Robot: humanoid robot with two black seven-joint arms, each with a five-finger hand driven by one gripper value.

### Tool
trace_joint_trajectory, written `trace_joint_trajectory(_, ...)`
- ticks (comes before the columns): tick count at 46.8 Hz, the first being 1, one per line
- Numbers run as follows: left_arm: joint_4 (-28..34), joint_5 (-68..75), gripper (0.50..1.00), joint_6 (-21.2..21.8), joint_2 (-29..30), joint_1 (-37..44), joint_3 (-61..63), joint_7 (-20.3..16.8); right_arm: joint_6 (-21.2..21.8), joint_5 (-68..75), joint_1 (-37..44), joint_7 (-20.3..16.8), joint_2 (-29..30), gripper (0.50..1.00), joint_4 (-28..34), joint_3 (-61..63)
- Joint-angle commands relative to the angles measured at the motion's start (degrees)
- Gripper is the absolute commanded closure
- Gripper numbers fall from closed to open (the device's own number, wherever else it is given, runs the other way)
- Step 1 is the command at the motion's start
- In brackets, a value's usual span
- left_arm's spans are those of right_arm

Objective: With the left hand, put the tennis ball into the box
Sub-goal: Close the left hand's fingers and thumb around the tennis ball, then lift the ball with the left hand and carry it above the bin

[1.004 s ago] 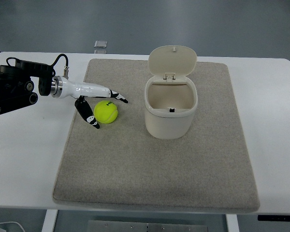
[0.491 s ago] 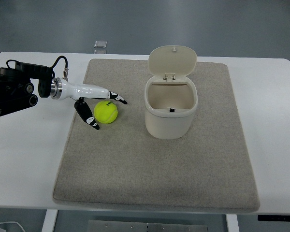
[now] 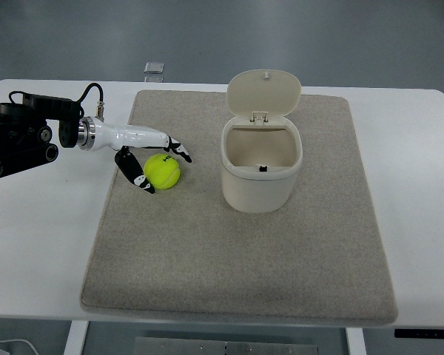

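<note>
— One hand only is in the view, yes?

— Yes, only the left hand (image 3: 149,157), and its arm comes in from the left side over the white table (image 3: 37,244). The right arm does not show at all.

— Where is the tennis ball (image 3: 162,171)?

— It lies on the grey mat (image 3: 237,266), on the left part, well apart from the box (image 3: 260,180). It is not lifted.

— Does the hand hold it?

— Not yet, I think. The fingers (image 3: 179,147) are spread around the ball: some reach over its far side, and one finger comes down at its near left side. They are very near the ball or just touching it; I cannot tell which. The hand is open and has no firm grasp.

— And the box?

— It stands upright near the middle of the mat. Its lid (image 3: 264,92) is flipped up at the back, so the opening is free. Inside I see only a small dark part at the front wall.

— So how much of the task is done?

— Only the approach, by my judgement. What is left is to close the fingers on the ball, lift it, carry it to the right over the opening, and release it there.
</note>
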Motion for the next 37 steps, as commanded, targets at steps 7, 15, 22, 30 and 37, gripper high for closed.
trace_joint_trajectory(7,-0.3,0.0,0.718,-0.2,0.0,0.3,0.0,-0.1,0.0,0.0,0.0,0.0,0.0,0.562,0.0,0.0)
trace_joint_trajectory(15,-0.8,-0.1,0.795,-0.2,-1.8,0.7,0.0,0.0,0.0,0.0,0.0,0.0,0.0,0.562,0.1,0.0)
trace_joint_trajectory(22,-0.7,-0.1,0.962,-0.2,-1.8,0.7,0.0,0.0,0.0,-0.1,0.0,0.0,0.0,0.562,0.1,0.0)
trace_joint_trajectory(30,-0.3,-1.3,1.000,-0.1,-1.6,0.5,-0.9,0.0,0.0,0.0,0.0,0.1,0.0,0.562,0.0,0.0)
trace_joint_trajectory(37,1.7,-4.6,1.000,0.0,-1.3,0.5,-5.6,0.1,-0.2,-0.1,0.0,0.0,0.0,0.562,0.1,-0.1)
